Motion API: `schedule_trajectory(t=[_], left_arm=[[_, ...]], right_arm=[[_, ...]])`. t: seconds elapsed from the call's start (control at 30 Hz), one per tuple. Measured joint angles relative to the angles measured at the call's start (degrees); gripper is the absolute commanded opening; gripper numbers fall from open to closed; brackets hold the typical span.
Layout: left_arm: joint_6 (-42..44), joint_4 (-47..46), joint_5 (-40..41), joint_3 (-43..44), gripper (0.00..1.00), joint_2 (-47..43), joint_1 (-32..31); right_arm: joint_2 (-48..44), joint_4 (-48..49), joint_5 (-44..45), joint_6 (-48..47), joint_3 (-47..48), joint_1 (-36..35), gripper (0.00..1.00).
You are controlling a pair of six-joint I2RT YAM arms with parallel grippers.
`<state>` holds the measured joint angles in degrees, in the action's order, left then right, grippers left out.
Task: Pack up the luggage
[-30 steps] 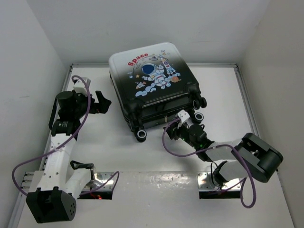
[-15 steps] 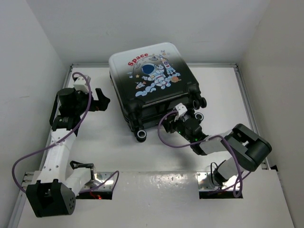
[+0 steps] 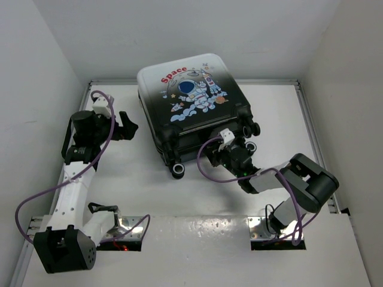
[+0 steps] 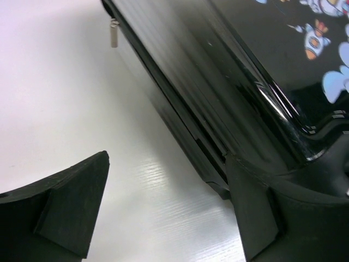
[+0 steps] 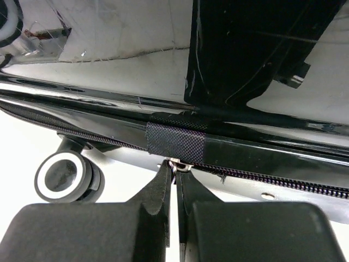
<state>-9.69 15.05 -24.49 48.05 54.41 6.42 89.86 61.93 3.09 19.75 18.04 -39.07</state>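
Observation:
The luggage [image 3: 191, 101] lies closed on the table, astronaut and red "Space" print up, wheels toward me. My right gripper [image 3: 220, 156] is at its near edge between the wheels. In the right wrist view the fingers [image 5: 175, 169] are pressed together on a small metal zipper pull [image 5: 180, 165] just below a woven fabric tab [image 5: 174, 142] on the zipper line. My left gripper [image 3: 128, 127] is open and empty beside the luggage's left side. In the left wrist view its right finger [image 4: 256, 213] is close to the black shell [image 4: 245, 82]; whether it touches, I cannot tell.
A black wheel with a white ring [image 5: 62, 176] sits left of my right fingers. Another zipper pull [image 4: 114, 34] hangs on the luggage's left side. White walls close the table on three sides, with metal rails [image 3: 311, 125] along its edges.
My right gripper has moved left and in against the luggage's near edge, onto the zipper pull. My left gripper shifted slightly farther back and stays open.

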Motion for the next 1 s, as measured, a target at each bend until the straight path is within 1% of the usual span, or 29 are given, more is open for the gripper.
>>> schedule_trajectory(t=[0.13,0.3,0.47,0.57,0.6,0.63,0.7,0.73,0.77,0.83,0.87,1.0], left_arm=[[-0.1,3.5,-4.0,1.3,0.86,0.0,-0.2],[-0.4,9.2,-7.6,4.3,0.86,-1.2,-2.5],[-0.4,14.5,-8.7,4.5,0.86,-3.7,-4.6],[-0.5,16.0,-8.5,4.5,0.86,-4.1,-4.7],[-0.7,16.2,-8.3,4.5,0.86,-4.1,-4.7],[-0.8,16.4,-8.2,4.5,0.86,-4.1,-4.8],[-0.9,16.6,-8.0,4.5,0.86,-4.1,-4.8],[-1.0,16.6,-7.9,4.5,0.86,-4.1,-4.8],[-1.1,16.6,-7.7,4.5,0.86,-4.1,-4.8],[-1.1,16.6,-7.6,4.5,0.87,-4.1,-4.8],[-1.1,16.6,-7.6,4.5,0.87,-4.1,-4.8],[-1.1,16.6,-7.5,4.5,0.88,-4.1,-4.8]], right_arm=[[-0.4,-0.3,-0.1,-0.5,-0.2,0.2,0.0],[-3.8,-0.3,0.4,-1.7,-2.8,0.8,0.0],[-4.7,-0.5,0.4,-2.0,-3.6,0.8,0.0],[-4.6,-0.7,0.4,-2.0,-3.6,0.8,0.0],[-4.5,-0.8,0.4,-2.0,-3.5,0.8,0.01],[-4.3,-0.9,0.4,-2.0,-3.3,0.8,0.08],[-3.5,-1.3,0.5,-1.8,-2.6,0.8,0.15],[-2.9,-1.6,0.8,-1.7,-2.1,0.9,0.2],[-2.4,-1.6,0.9,-1.6,-1.6,1.0,0.23],[-1.5,-2.3,0.8,-1.3,-0.6,1.1,0.23],[-1.1,-2.5,0.8,-1.2,-0.4,1.0,0.24],[0.0,-3.2,0.7,0.0,0.8,1.0,0.24]])
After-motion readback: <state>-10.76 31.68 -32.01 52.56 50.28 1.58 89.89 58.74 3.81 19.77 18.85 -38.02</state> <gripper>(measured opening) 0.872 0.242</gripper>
